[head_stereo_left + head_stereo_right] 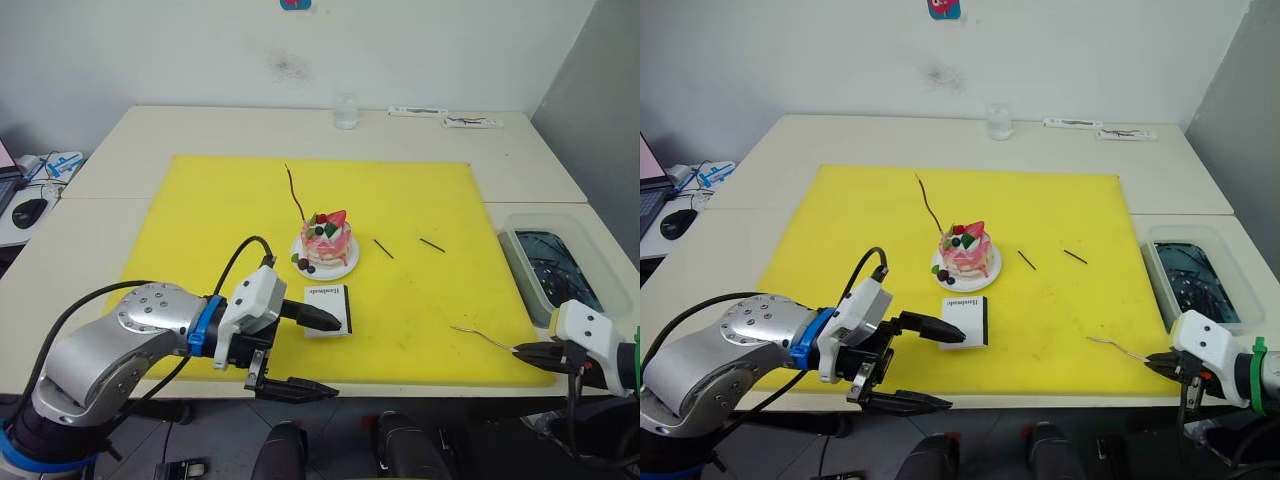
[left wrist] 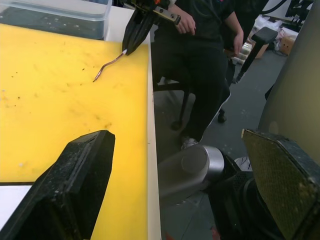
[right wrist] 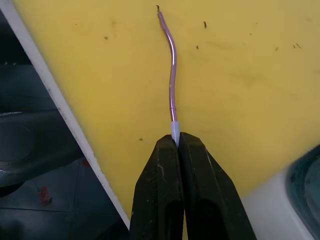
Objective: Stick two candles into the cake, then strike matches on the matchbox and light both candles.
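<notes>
The right hand [image 3: 176, 142] is clenching the pale end of one candle [image 3: 171, 75], its two fingers pressed together on that tip. The candle is pointing away from the hand, over the yellow mat [image 1: 420, 300] near the front edge of the tabletop [image 1: 520, 160]. Holding it by the very end is leaving most of its length free, with the wick at the far end.

The other candle [image 1: 294, 192] is already standing in the cake, leaning back from its far side. The cake is sitting on its plate [image 1: 345, 268] at the mat's centre.

The left hand [image 1: 300, 352] is released, its fingers spread wide. One finger is reaching over the near edge of the matchbox [image 1: 328, 309], which is lying flat just in front of the plate; the other is hanging beyond the tabletop's front edge. This is probably a waiting position beside the box.

Two matches [image 1: 383, 248] are lying on the mat to the right of the cake, slightly apart.

The upper left finger is not touching the matchbox. The candle's entry point into the cake is hidden behind the topping. The matchbox lettering reads "Handmade". A person [image 2: 200, 60] is sitting past the tabletop's edge, cut off at the chest.
</notes>
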{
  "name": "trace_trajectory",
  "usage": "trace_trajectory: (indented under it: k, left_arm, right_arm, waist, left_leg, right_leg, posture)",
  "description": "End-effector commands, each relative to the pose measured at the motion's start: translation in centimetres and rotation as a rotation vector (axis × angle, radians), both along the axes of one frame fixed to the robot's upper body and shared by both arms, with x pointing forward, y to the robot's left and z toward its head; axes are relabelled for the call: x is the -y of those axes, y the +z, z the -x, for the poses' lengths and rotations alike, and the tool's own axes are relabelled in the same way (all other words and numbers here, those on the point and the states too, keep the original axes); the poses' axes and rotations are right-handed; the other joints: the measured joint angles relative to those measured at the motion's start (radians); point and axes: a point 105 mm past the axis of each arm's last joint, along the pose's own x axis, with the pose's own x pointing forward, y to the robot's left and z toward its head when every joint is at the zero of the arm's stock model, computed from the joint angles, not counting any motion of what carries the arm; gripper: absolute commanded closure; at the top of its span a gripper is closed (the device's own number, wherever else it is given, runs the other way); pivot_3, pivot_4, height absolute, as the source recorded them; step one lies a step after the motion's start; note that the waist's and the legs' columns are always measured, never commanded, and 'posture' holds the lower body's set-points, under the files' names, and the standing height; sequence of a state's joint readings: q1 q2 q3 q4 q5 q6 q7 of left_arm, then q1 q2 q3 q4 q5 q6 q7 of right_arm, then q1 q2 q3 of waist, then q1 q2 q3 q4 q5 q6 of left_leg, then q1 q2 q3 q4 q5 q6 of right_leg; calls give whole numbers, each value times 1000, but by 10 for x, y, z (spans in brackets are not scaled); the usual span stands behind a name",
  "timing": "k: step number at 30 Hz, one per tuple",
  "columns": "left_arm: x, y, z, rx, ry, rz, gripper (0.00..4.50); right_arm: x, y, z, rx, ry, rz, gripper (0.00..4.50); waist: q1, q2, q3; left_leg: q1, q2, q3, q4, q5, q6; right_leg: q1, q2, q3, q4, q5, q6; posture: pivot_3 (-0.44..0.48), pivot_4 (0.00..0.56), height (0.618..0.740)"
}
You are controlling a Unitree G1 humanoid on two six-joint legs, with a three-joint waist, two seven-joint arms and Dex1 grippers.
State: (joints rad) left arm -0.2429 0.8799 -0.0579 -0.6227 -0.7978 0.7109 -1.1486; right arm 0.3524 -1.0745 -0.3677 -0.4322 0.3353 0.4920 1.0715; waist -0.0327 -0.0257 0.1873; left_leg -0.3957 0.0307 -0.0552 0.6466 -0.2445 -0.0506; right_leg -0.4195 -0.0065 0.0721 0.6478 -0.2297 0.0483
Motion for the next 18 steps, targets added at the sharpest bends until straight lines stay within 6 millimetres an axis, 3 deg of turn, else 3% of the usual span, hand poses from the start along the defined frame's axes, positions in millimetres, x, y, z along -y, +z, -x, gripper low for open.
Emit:
trace_trajectory:
  k: [1, 6, 12, 15, 18]
  left_arm:
    - [5, 4, 0, 42, -21, 17, 0]
    - [8, 4, -2, 40, 1, 33, 0]
    - [10, 1, -12, 73, 72, 39, 0]
    - [15, -6, -11, 94, 68, 20, 0]
    - [20, -12, -11, 113, 57, 5, 0]
  right_arm:
    - [-3, 9, -4, 20, 23, 7, 3509]
    - [-4, 16, -4, 6, 60, 49, 1680]
    - [-14, 41, -1, -38, 96, 99, 1680]
    - [-6, 34, -4, -92, 45, 265, 1680]
    - [-7, 29, -4, -164, 20, 314, 1680]
  waist:
    - [0, 0, 0]
    - [1, 0, 0]
    - [0, 1, 0]
    - [1, 1, 0]
    - [1, 0, 0]
  left_leg:
    - [0, 0, 0, 0, 0, 0]
    - [0, 0, 0, 0, 0, 0]
    - [1, 0, 0, 0, 0, 0]
    - [1, 0, 0, 0, 0, 0]
    - [1, -1, 0, 0, 0, 0]
  right_leg:
    - [0, 0, 0, 0, 0, 0]
    - [0, 0, 0, 0, 0, 0]
    - [0, 0, 0, 1, 0, 0]
    - [1, 0, 0, 1, 0, 0]
    - [0, 0, 0, 0, 0, 0]
  posture:
    - [0, 150, 740]
    - [0, 150, 740]
    - [0, 150, 740]
    - [0, 150, 740]
    - [0, 150, 740]
